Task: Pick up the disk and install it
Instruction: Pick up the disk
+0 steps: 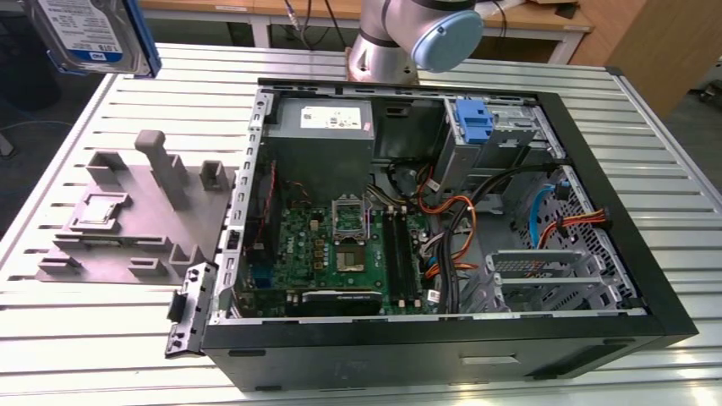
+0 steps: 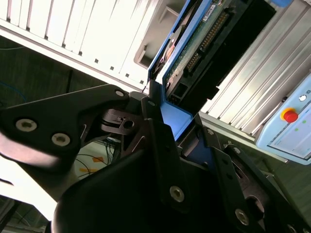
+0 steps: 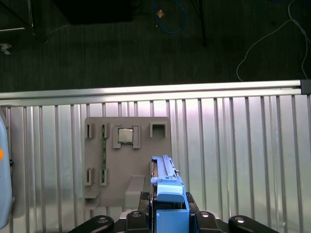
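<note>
The disk (image 1: 88, 34), a silver-grey drive with a white-and-blue label in a bright blue bracket, hangs high in the air at the exterior view's upper left, above the table's far corner. In the first wrist view my gripper (image 3: 167, 219) is shut on the disk (image 3: 164, 180), which stands on edge between the black fingers (image 3: 138, 218). In the second wrist view the disk (image 2: 201, 41) shows its green circuit side, with the gripper (image 2: 177, 138) clamped on its blue bracket end. It hangs above the grey fixture plate (image 3: 127, 160), clear of it.
The open computer case (image 1: 631, 254) lies on the slatted metal table (image 1: 101, 313), with a drive bay holding a blue clip (image 1: 475, 123) at its far right. The grey fixture plate (image 1: 135, 216) sits left of the case. A pendant with a red button (image 2: 290, 116) lies nearby.
</note>
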`<action>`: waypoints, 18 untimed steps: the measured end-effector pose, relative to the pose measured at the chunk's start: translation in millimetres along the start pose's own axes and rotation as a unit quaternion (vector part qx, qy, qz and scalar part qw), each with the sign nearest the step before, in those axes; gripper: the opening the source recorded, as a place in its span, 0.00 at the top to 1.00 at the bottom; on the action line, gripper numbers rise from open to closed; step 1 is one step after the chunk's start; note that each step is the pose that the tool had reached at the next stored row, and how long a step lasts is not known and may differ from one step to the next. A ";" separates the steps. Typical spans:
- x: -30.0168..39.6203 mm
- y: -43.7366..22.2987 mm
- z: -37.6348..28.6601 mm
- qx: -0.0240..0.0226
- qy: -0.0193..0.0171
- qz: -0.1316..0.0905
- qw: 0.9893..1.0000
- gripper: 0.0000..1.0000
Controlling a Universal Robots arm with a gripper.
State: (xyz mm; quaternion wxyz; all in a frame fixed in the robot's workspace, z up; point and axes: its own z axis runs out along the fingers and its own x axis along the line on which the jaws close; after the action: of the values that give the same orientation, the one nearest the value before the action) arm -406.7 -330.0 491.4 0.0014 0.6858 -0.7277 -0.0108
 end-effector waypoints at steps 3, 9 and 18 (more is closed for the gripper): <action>-0.1 -0.9 0.0 0.000 0.000 0.000 1.000 0.64; -0.1 -1.8 0.0 0.000 0.000 0.000 1.000 0.64; -0.2 -4.0 0.0 0.000 0.000 0.000 1.000 0.64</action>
State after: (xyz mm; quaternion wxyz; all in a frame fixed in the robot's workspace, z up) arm -402.7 -330.0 491.3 0.0014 0.6858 -0.7277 -0.0108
